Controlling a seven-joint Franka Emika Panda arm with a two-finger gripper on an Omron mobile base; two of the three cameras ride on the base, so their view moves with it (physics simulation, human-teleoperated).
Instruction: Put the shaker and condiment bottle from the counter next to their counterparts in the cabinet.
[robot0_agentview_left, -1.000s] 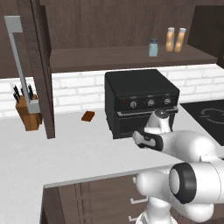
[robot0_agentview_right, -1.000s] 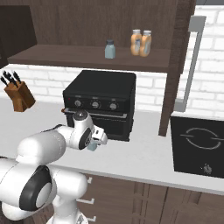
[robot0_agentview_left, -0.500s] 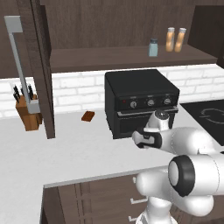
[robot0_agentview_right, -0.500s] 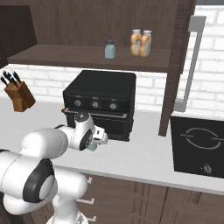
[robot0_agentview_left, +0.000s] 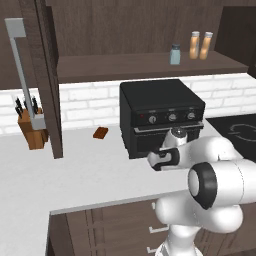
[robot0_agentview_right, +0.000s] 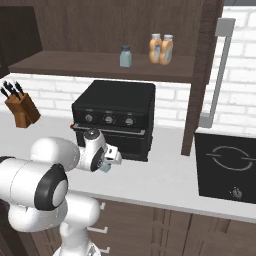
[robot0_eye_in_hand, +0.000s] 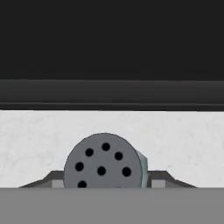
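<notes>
A small blue-grey shaker (robot0_eye_in_hand: 103, 162) with a holed grey cap stands on the white counter (robot0_eye_in_hand: 39, 140) in front of the black oven. In the hand view my gripper (robot0_eye_in_hand: 105, 181) has one finger on each side of it, and both fingers press against its sides. The right base view shows the gripper (robot0_agentview_right: 108, 161) low over the counter with the shaker (robot0_agentview_right: 105, 168) just peeking out below it. Up on the cabinet shelf (robot0_agentview_left: 125, 65) stand a matching shaker (robot0_agentview_left: 175, 54) and two amber condiment bottles (robot0_agentview_left: 195, 45) (robot0_agentview_left: 206, 45) side by side.
The black oven (robot0_agentview_left: 160, 115) stands right behind the gripper. The cabinet door (robot0_agentview_left: 47, 75) hangs open at the left, with its grey bar handle (robot0_agentview_left: 17, 65). A knife block (robot0_agentview_left: 32, 130) and a small brown item (robot0_agentview_left: 100, 132) sit on the counter. A cooktop (robot0_agentview_right: 227, 172) lies to the right.
The fingers have closed in onto the shaker. The gripper has hardly shifted.
</notes>
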